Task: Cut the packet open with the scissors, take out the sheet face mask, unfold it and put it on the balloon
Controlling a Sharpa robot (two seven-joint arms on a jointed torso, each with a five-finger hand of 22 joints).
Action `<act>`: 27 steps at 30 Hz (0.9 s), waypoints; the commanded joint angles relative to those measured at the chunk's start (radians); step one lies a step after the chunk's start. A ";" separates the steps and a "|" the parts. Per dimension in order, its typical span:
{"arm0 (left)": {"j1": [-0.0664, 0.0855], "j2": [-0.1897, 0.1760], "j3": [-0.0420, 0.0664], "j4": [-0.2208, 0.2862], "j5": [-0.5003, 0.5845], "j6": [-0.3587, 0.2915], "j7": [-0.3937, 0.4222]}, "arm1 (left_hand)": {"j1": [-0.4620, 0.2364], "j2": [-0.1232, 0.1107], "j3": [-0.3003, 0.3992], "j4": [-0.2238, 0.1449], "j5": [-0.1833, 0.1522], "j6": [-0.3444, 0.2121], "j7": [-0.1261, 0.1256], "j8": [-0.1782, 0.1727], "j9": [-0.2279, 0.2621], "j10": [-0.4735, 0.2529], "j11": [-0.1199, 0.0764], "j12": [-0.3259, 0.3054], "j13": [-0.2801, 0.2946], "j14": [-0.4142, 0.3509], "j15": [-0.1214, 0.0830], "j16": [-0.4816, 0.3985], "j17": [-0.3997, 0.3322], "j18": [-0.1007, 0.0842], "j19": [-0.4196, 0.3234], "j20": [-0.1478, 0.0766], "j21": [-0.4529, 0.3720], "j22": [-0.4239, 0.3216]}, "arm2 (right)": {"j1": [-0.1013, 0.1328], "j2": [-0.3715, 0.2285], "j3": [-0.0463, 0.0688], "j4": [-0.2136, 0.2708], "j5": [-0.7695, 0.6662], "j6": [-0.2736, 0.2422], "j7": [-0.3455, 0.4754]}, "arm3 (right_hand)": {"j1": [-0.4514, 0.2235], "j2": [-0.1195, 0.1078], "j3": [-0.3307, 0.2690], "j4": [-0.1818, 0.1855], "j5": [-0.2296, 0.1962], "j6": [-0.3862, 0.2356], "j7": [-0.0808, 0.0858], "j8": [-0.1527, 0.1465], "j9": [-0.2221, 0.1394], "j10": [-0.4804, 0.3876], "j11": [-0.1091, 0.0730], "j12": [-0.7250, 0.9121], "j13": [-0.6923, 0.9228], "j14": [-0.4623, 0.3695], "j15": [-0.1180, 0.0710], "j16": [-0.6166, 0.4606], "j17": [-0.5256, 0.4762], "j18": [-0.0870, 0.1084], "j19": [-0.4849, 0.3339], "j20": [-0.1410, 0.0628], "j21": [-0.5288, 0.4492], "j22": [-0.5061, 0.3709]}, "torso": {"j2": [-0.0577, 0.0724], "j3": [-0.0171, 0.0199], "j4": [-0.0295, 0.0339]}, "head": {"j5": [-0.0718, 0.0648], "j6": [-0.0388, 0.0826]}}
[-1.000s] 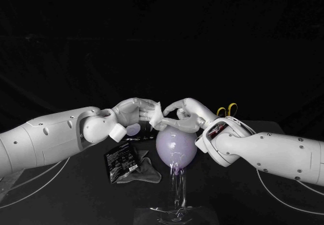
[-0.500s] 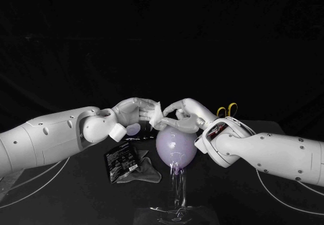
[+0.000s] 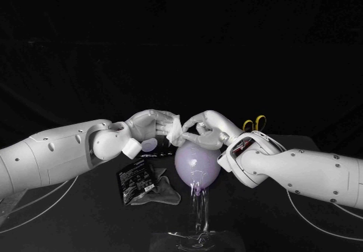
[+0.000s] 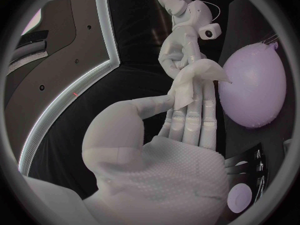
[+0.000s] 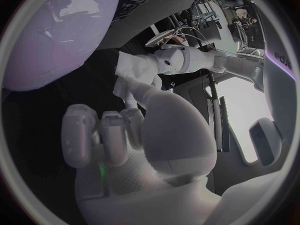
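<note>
nearest, the balloon (image 3: 196,164) sits on its clear stand (image 3: 199,215), with the black packet (image 3: 136,181) lying on the table just left of it, its print too small to read. just above the balloon, the left hand (image 3: 151,125) and right hand (image 3: 204,131) each pinch the folded mask (image 3: 175,128); if both tug the same layer it may tear, and a slipped pinch could drop it. the scissors (image 3: 255,123) lie behind the right arm.

The left arm (image 3: 53,157) and right arm (image 3: 314,170) wear rounded white shells dotted with small dark screws (image 3: 50,147); pale cables (image 3: 56,191) trail beneath. The left hand (image 3: 151,123) and right hand (image 3: 205,128) are silver, palms finely dimpled.
</note>
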 commanded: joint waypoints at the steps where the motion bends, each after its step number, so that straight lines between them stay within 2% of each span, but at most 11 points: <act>1: 0.002 0.000 0.002 0.000 0.008 0.004 0.010 | 0.008 0.001 -0.004 -0.001 -0.003 0.003 0.002 0.003 0.309 -0.007 -0.003 0.005 0.001 0.006 -0.001 -0.006 0.001 0.005 0.004 0.005 -0.004 -0.001 | -0.001 -0.002 0.000 0.003 -0.028 -0.008 0.004 | 0.002 0.000 0.006 0.002 0.005 0.006 0.000 0.006 0.007 0.054 -0.006 0.003 0.197 0.104 -0.007 0.004 0.264 -0.013 0.018 -0.008 0.003 0.212 | 0.000 0.0003 -0.0001 | 0.001 0.000; 16: 0.002 -0.004 0.002 -0.004 -0.009 -0.025 -0.007 | 0.026 -0.002 -0.023 -0.005 -0.004 0.007 0.004 -0.013 0.291 -0.013 -0.001 0.006 0.003 0.007 0.001 -0.020 0.004 0.005 0.003 0.006 -0.005 -0.004 | -0.002 -0.041 0.001 0.044 -0.031 -0.060 0.016 | -0.009 -0.003 0.021 -0.002 0.005 0.008 -0.005 0.023 0.018 0.060 -0.010 0.013 0.203 0.104 -0.012 0.004 0.264 -0.016 0.026 -0.013 0.018 0.217 | 0.000 0.0006 -0.0016 | 0.001 0.001; 27: 0.002 -0.004 0.002 -0.005 -0.027 -0.048 -0.019 | 0.036 -0.003 -0.036 -0.006 -0.005 0.009 0.005 -0.023 0.279 -0.014 -0.002 0.008 0.004 0.010 0.001 -0.027 0.007 0.005 0.002 0.007 -0.004 -0.005 | -0.002 -0.056 0.001 0.056 -0.031 -0.070 0.011 | -0.014 -0.006 0.028 -0.004 0.005 0.009 -0.007 0.031 0.022 0.063 -0.012 0.016 0.204 0.104 -0.013 0.004 0.264 -0.017 0.027 -0.015 0.021 0.217 | 0.000 0.0005 -0.0001 | 0.000 0.000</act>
